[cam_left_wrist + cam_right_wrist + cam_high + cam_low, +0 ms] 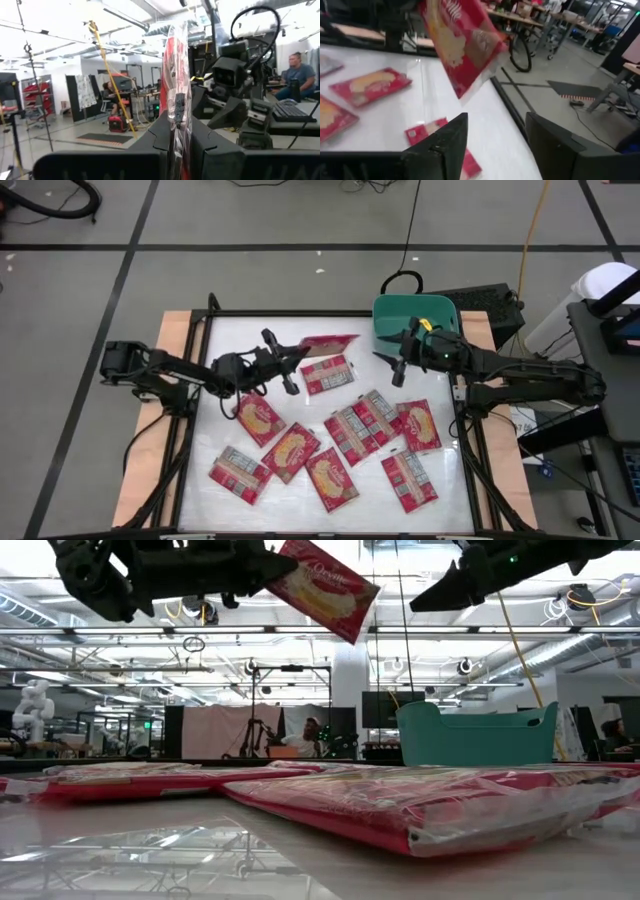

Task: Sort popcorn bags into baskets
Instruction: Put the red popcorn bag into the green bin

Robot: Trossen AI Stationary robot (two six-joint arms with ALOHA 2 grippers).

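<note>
While aloft, red popcorn bag (325,585) tilted

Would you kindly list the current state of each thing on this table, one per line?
Left gripper: shut on one popcorn bag.
Held popcorn bag: lifted off the table, gripped by an edge, hanging tilted in the low view.
Right gripper: fingers open, holding nothing, facing the held bag beside the basket.
Basket: upright at the far right corner; contents not visible.
Other popcorn bags: lying flat, scattered on the table, some overlapping.

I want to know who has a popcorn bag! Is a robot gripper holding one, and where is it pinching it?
Yes: the left gripper pinches one popcorn bag by its edge, lifted above the table. The right gripper is open, holding nothing.
</note>
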